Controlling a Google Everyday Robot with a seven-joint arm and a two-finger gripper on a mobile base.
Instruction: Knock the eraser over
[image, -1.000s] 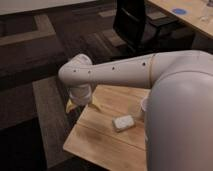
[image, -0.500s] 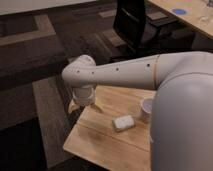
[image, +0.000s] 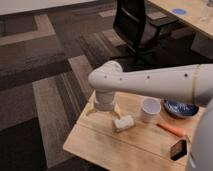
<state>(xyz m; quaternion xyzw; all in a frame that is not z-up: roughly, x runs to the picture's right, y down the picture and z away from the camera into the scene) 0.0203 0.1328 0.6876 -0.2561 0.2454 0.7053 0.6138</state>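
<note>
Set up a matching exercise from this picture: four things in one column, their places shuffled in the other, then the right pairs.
Things
1. eraser
2. white cup
3. blue bowl
4. gripper

Places
A. over the table at its far corner, picture-left of the whitish block
B. by the table's near right edge, nearer the camera than the orange stick
C. between the whitish block and the blue bowl
D. at the table's right, just under the robot's arm

Pairs: 1-B, 2-C, 3-D, 4-A
</note>
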